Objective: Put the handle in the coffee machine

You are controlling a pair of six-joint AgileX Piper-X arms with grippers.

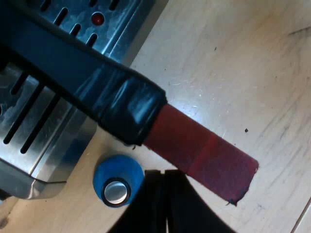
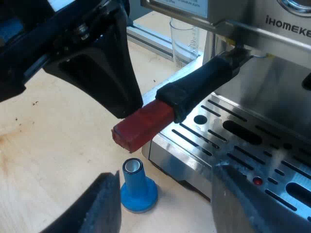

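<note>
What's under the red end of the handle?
Under the red end is the wooden table, with the blue tamper standing upright just below it, beside the corner of the drip tray. The red end covers the spot of table directly beneath.

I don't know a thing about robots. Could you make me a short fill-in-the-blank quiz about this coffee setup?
1. The handle sticking out from the espresso machine ends in the colour ____.
2. The tamper standing on the table beside the machine is coloured ____.
3. The right gripper has its fingers ____.
Missing words: red; blue; open.
</note>
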